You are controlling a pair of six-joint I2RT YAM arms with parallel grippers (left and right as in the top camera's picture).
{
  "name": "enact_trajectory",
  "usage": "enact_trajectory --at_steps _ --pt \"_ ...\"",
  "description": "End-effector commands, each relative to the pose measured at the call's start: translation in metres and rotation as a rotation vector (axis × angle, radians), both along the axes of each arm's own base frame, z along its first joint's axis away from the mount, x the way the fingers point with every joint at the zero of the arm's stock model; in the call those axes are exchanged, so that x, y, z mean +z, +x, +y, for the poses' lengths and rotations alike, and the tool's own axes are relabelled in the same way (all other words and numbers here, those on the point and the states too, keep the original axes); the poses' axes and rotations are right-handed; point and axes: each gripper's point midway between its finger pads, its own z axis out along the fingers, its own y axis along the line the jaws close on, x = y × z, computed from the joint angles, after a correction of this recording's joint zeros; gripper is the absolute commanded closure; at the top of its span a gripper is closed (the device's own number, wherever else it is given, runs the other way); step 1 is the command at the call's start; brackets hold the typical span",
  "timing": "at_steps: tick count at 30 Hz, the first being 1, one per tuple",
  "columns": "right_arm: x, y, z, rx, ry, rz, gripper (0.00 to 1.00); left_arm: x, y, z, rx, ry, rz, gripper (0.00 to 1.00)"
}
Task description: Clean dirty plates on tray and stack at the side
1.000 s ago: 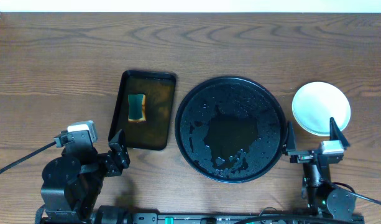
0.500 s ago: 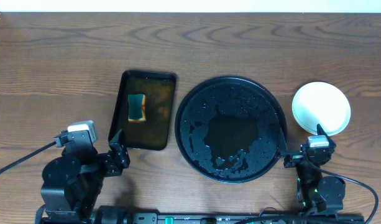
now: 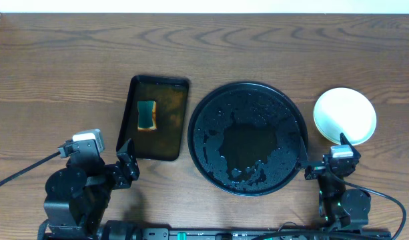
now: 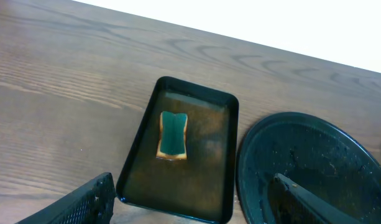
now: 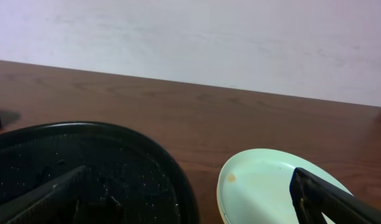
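Overhead, the right gripper [image 3: 323, 145] sits at 5 o'clock on the table [image 3: 71, 67], its fingers spread wide apart and holding nothing. One finger lies along the 3 o'clock edge of the round black tray [image 3: 211, 107]. The other reaches over the near rim of the plates [image 3: 345, 115]; whether it touches them cannot be told. The left gripper [image 3: 129, 160], at 7 o'clock, is also spread open and empty, near the corner of a small dark tray [image 3: 157, 79] holding a sponge [image 3: 147, 115].

The plates are a pale stack with a mint-green one on top bearing a tiny brown speck. How many lie beneath is unclear. They rest on bare wood at 3 o'clock, just beside the wet black tray, at 1 o'clock from the right gripper.
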Motion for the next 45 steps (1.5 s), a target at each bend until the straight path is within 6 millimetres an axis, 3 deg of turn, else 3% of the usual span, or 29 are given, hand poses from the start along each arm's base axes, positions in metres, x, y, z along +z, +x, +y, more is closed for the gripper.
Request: enact_trajectory --at_steps 1,16,25,36,40,45 --pt "0.000 0.000 0.001 0.002 0.010 0.000 0.01 0.000 0.000 0.002 0.010 0.009 -0.003 0.21" --pt "0.000 0.000 0.001 0.002 0.010 0.000 0.01 -0.001 0.000 0.003 0.009 0.016 0.000 0.21" --pt "0.000 0.000 0.001 0.002 0.010 0.000 0.01 -0.039 -0.009 0.013 0.044 0.068 0.071 0.21" --pt "0.000 0.000 0.001 0.002 0.010 0.000 0.01 -0.080 0.009 0.024 0.107 0.048 -0.195 0.21" --pt "0.000 0.000 0.001 0.002 0.010 0.000 0.01 -0.084 0.021 0.029 0.131 0.048 -0.292 0.21" --pt "0.000 0.000 0.001 0.002 0.010 0.000 0.01 -0.071 0.034 0.035 0.161 0.046 -0.432 0.21"
